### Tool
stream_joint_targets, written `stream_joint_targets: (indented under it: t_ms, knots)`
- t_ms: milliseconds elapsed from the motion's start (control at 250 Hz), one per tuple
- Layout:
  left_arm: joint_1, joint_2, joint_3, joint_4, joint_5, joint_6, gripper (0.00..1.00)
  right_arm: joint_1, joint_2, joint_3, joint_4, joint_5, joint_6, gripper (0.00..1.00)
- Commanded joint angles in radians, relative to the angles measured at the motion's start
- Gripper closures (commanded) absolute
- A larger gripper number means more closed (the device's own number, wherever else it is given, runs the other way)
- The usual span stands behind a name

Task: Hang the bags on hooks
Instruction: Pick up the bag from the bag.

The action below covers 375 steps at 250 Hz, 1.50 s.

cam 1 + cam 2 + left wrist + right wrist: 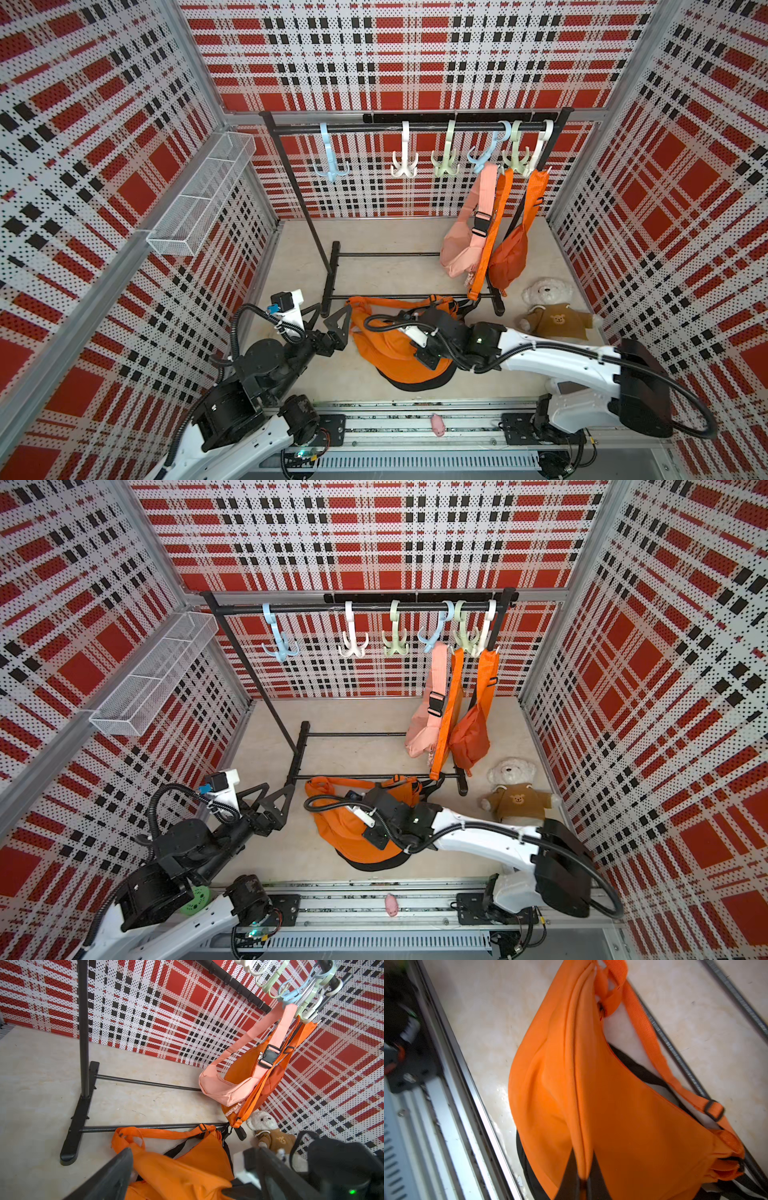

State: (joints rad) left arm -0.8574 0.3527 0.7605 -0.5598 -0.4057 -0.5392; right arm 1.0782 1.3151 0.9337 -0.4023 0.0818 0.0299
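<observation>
An orange bag [386,353] [340,829] with a black underside lies on the floor in front of the rack [399,126]. Its strap [166,1133] runs along the rack's front base bar. My right gripper [584,1180] is shut on a raised fold of the bag's [623,1105] fabric; its fingertips are hidden under the wrist in both top views. At the bag's left end my left gripper [334,308] [279,786] [189,1150] stands open, held sideways above the floor. Bare hooks hang on the rail: blue [330,162], white [404,164], green [445,164].
A pink bag [461,253], a long orange strap [490,232] and an orange-red bag [509,257] hang from the right-hand hooks. A teddy bear [552,311] lies at the right wall. A wire basket [199,195] hangs on the left wall. A small pink toy [437,424] lies on the front rail.
</observation>
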Motion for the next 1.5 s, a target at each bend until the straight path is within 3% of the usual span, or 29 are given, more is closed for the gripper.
stream_joint_targets:
  t_ms: [0, 132, 296, 568, 716, 845, 1093, 1353, 1497]
  knots:
    - [-0.039, 0.043, 0.004, 0.087, 0.0, -0.017, 0.01, -0.076, -0.131, -0.041, 0.146, -0.054, 0.092, 1.0]
    - [-0.148, 0.129, -0.043, 0.226, -0.021, -0.031, 0.01, -0.167, -0.246, -0.082, 0.233, -0.12, 0.163, 1.0]
    - [-0.281, 0.289, -0.097, 0.463, -0.052, -0.046, 0.0, -0.176, -0.285, -0.064, 0.259, -0.131, 0.183, 1.0]
    - [-0.238, 0.525, -0.078, 0.717, 0.085, -0.151, 0.01, -0.175, -0.308, -0.07, 0.316, -0.17, 0.215, 1.0]
    - [-0.23, 0.591, -0.036, 0.749, 0.086, -0.144, 0.0, -0.172, -0.324, -0.094, 0.341, -0.17, 0.23, 1.0]
    - [-0.228, 0.628, -0.006, 0.763, 0.073, -0.137, 0.06, -0.133, -0.32, -0.092, 0.319, -0.1, 0.201, 1.0]
    - [-0.225, 0.685, 0.023, 0.786, 0.079, -0.135, 0.33, -0.046, -0.276, -0.059, 0.289, -0.001, 0.156, 1.0]
    - [-0.224, 0.678, 0.039, 0.718, 0.046, -0.124, 0.74, -0.031, -0.275, -0.036, 0.26, 0.05, 0.141, 0.99]
    - [-0.192, 0.637, 0.045, 0.639, 0.064, -0.11, 0.82, -0.031, -0.3, -0.027, 0.238, 0.056, 0.136, 0.95]
